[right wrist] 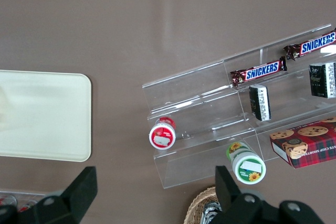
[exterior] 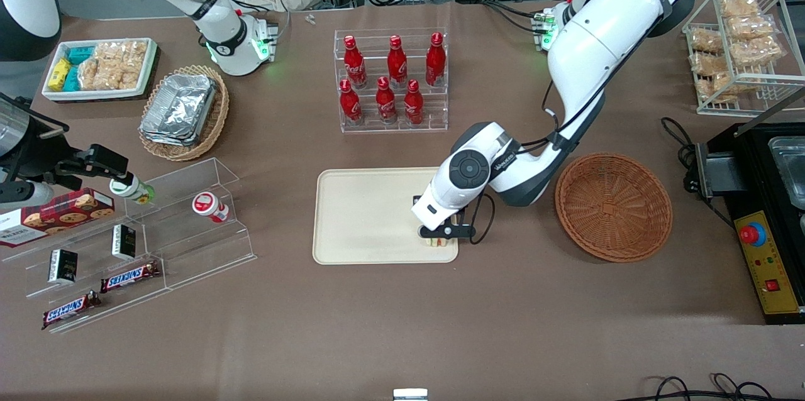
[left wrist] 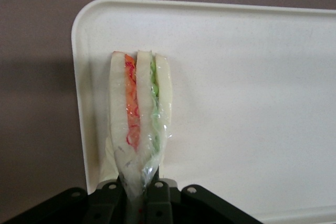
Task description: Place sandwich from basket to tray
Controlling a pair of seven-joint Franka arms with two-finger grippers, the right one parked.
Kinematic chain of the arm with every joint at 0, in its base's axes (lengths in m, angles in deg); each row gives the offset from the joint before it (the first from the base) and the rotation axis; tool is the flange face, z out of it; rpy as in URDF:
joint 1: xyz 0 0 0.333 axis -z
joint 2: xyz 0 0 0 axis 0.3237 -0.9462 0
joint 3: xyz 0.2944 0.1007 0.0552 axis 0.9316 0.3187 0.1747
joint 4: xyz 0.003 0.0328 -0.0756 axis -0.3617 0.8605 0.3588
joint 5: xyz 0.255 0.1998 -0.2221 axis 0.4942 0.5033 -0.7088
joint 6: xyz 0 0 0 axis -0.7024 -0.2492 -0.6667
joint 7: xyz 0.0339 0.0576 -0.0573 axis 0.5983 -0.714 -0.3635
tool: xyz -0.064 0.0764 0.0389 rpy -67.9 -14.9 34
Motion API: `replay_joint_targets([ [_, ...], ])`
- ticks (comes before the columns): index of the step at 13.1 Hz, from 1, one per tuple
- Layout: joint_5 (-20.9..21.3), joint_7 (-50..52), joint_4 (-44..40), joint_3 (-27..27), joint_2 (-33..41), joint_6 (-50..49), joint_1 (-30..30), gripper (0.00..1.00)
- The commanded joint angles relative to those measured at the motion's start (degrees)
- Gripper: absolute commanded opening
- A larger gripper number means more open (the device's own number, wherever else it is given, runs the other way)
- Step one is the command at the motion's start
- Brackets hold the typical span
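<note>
The sandwich [left wrist: 139, 114], a wedge of white bread with orange-red and green filling in clear wrap, hangs just over the cream tray [left wrist: 252, 77] close to one of its rounded corners. My gripper [left wrist: 137, 190] is shut on the narrow wrapped end of the sandwich. In the front view the gripper [exterior: 440, 234] is over the tray [exterior: 365, 215], at the corner nearest the camera on the working arm's side, and a strip of the sandwich [exterior: 438, 241] shows under it. The reddish-brown basket [exterior: 613, 206] stands beside the tray toward the working arm's end, with nothing in it.
A clear rack of red bottles [exterior: 391, 82] stands farther from the camera than the tray. A tan basket of foil containers [exterior: 183, 110], a white snack box [exterior: 99, 68] and clear tiered shelves [exterior: 135, 241] lie toward the parked arm's end. A black machine [exterior: 764, 225] sits past the basket.
</note>
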Motion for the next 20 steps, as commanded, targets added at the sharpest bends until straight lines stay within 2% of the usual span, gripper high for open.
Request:
replay_joint_targets([
  [1,0.0,2.1,-1.7,0.2,-1.3,0.2,0.6,0.46],
  [2,0.6,2.5,-1.7,0.2,-1.3,0.2,0.6,0.99],
  [7,0.2,2.5,-2.1,0.1,0.0,0.3,-0.2,1.00],
  [11,0.0,2.6,-2.0,0.2,4.8,-2.6,-1.0,1.00],
  [15,-0.1,1.7,-1.6,0.0,13.0,-12.8,-7.0,1.00],
  [20,-0.3,1.6,-1.3,-0.4,20.0,-15.0,-16.3,1.00],
])
